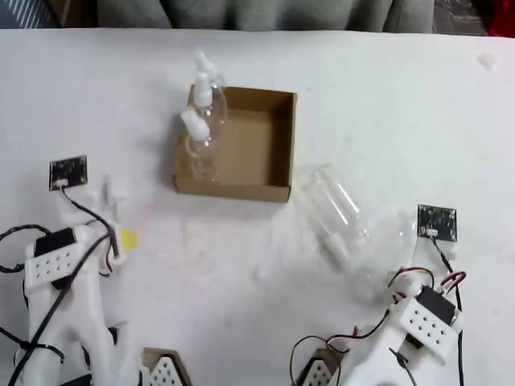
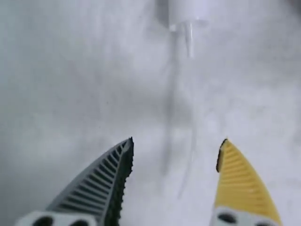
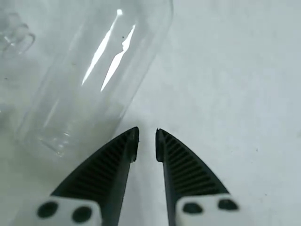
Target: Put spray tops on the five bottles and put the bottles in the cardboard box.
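Right gripper (image 3: 146, 134) is hovering, jaws barely apart, empty, beside the clear bottle (image 3: 94, 70) lying right of centre in the high view. Likely light, slick, squashable: pinching mid-body gently looks best. Left gripper (image 2: 176, 146) is gaping over a spray top (image 2: 186, 19).

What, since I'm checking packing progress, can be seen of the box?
The box is brown cardboard, shallow, roughly square, open-topped. It sits flat on the white table, toward its far side. Inside, along its left wall, stand three bottles, one behind another, clear with white spray tops; the rest of its floor is bare.
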Tool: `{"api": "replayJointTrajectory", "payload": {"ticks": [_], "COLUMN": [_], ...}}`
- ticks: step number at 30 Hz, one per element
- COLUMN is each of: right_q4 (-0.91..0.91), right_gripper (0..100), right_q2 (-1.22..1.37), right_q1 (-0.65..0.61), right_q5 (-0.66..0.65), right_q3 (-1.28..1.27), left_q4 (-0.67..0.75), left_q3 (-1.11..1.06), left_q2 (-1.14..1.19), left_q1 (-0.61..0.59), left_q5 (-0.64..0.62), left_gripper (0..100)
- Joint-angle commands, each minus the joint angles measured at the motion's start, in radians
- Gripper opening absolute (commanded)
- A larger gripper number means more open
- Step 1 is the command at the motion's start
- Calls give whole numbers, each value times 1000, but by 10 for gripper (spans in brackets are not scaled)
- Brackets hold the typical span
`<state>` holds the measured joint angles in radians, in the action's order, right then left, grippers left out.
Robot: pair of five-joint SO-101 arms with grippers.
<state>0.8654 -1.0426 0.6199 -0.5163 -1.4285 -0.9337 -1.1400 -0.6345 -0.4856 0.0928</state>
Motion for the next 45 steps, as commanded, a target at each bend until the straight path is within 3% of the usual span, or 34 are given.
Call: {"api": "replayJointTrajectory", "payload": {"ticks": [1,5,10,23,28,37,41,45], "right_q4": [-7,-16,-30,124,145,352,389,387], "right_gripper": [38,42,38,42,41,42,43,48], "right_q2": [-15,-16,-16,-16,-16,-7,-5,-4], "right_q1": [-8,-8,1,-99,-237,-503,-684,-768], "right_q5": [-8,-15,-132,-141,-137,-132,-58,-29], "right_q3": [5,15,120,304,311,454,453,451], "left_q4": [26,26,28,43,63,63,63,63], "left_q3": [3,3,3,2,-11,-11,-11,-11], "left_q2": [-30,-30,-30,-30,-33,-31,-31,-31], "left_q1": [-8,-8,-8,-8,-8,-8,-8,-8], "left_q5": [8,8,9,9,9,9,9,9], "left_gripper": [260,260,260,260,260,260,260,260]}}
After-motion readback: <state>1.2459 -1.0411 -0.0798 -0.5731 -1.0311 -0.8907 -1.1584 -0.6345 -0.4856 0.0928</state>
